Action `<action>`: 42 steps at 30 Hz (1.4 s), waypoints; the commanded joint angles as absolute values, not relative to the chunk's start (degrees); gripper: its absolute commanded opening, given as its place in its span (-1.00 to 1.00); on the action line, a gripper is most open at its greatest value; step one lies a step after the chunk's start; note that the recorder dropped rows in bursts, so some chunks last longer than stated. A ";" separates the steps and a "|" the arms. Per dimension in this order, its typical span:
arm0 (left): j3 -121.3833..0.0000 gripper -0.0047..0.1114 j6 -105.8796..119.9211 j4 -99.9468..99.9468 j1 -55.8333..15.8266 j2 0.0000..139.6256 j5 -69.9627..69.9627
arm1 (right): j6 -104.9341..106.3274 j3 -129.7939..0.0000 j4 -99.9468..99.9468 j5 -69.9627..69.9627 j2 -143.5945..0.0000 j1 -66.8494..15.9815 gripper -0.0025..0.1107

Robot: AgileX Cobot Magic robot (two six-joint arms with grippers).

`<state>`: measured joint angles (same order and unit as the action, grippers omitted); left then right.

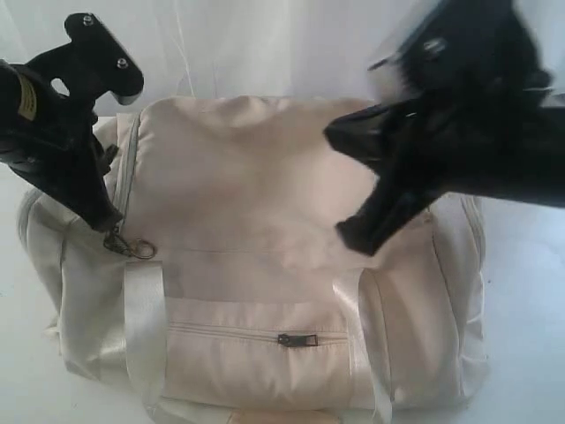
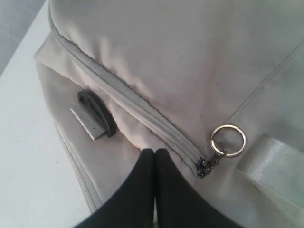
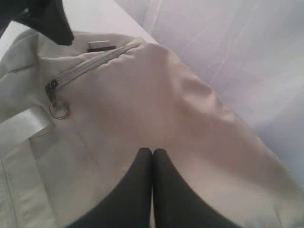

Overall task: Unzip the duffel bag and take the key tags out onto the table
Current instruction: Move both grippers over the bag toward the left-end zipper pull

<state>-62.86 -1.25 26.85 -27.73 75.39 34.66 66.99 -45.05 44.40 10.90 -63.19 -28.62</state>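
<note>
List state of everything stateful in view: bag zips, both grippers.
duffel bag: closed.
main zipper: zipped shut as far as visible.
ring pull: free, not gripped.
front pocket zipper: looks shut.
left gripper: jaws shut, empty, tips beside the main zipper's slider.
right gripper: jaws shut, empty, raised above the bag.
key tags: not in view.

Apart from the job, I saw a white curtain [image 1: 265, 44]. In the exterior view it hung across the back at twelve o'clock, spreading from about ten to two. It was sheer, with faint upright folds, and bright light washed it out. My right wrist view caught it too, pale and creased in long slanting lines. A grey strip [image 2: 16, 19] showed in my left wrist view; I could not tell what it was.
</note>
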 commanded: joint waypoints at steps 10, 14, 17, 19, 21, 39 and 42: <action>-61.69 0.22 -2.23 30.11 -28.09 80.22 30.70 | 65.65 -46.23 41.18 -11.95 -76.76 -37.16 -0.78; -61.69 0.35 -7.01 32.64 -26.58 82.31 31.26 | 65.19 -46.23 44.71 -12.53 -78.28 -37.16 -0.27; -61.69 0.33 -10.61 33.46 -24.56 83.96 31.82 | 64.01 -46.23 48.84 -14.94 -78.99 -37.16 0.12; -61.69 0.33 -12.33 33.46 -23.85 84.67 31.68 | 64.01 -46.23 50.32 -15.10 -79.13 -37.16 0.19; -61.69 0.33 -13.53 33.09 -23.85 85.19 30.85 | 64.01 -46.23 50.32 -15.10 -79.13 -37.16 0.17; -61.69 -0.92 -8.25 15.46 -24.11 83.70 30.38 | 64.01 -46.23 52.24 -9.27 -79.13 -37.16 0.14; -61.69 -0.92 10.56 -8.76 -24.11 79.03 30.53 | 64.01 -46.23 51.69 -7.84 -79.99 -37.16 0.14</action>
